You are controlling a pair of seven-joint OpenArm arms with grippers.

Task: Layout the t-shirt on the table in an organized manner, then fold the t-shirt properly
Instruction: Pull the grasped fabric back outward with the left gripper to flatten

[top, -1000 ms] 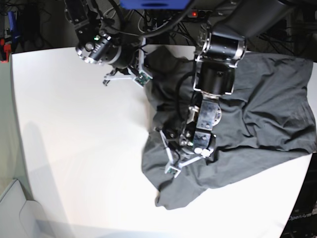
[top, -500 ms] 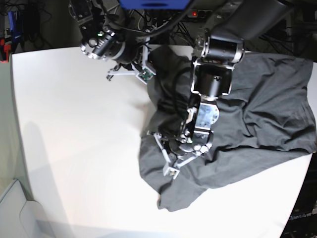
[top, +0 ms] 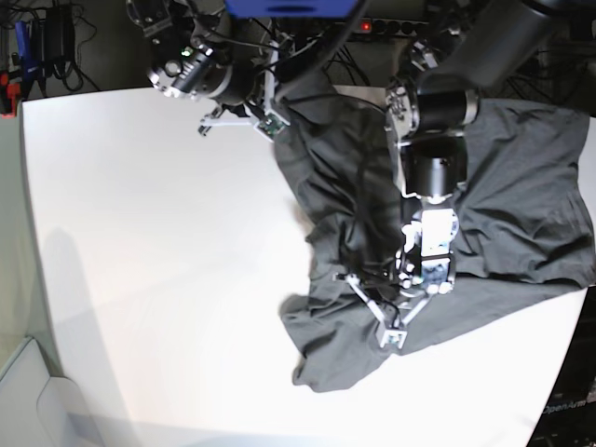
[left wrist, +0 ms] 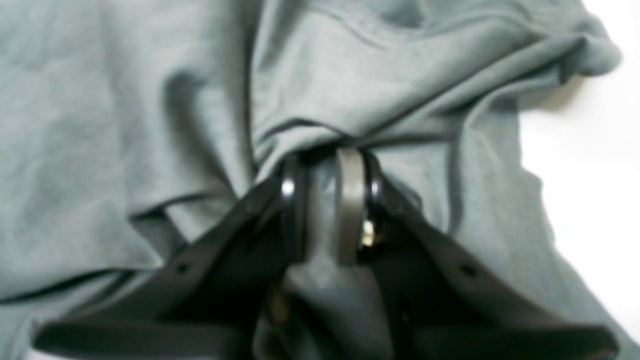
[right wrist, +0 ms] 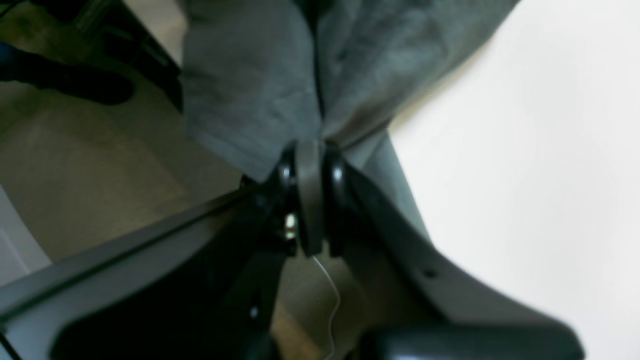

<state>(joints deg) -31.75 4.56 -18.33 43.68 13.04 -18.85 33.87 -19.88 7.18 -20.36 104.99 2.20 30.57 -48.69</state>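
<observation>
The dark grey t-shirt [top: 521, 205] lies crumpled over the right half of the white table [top: 140, 261], one part bunched toward the middle. Low over its front part, my left gripper [top: 391, 333] has a fold of cloth between its fingers. In the left wrist view, the left gripper [left wrist: 330, 170] has its jaws a little apart, with the t-shirt [left wrist: 125, 100] filling the gap and creases running from it. At the table's back edge, my right gripper [top: 270, 126] holds the shirt's rim up. Seen from the right wrist, the right gripper [right wrist: 310, 150] is shut on the t-shirt [right wrist: 250, 75].
Cables and a power strip [top: 372, 26] sit behind the table's far edge. The floor [right wrist: 75, 150] shows past that edge in the right wrist view. A pale box [top: 23, 400] stands off the table at the lower left. Bare table [left wrist: 600, 175] borders the cloth.
My left gripper has moved right across the table, dragging its fold along, and its jaws have parted slightly. The right gripper stayed at the back edge, its cloth now pulled tauter.
</observation>
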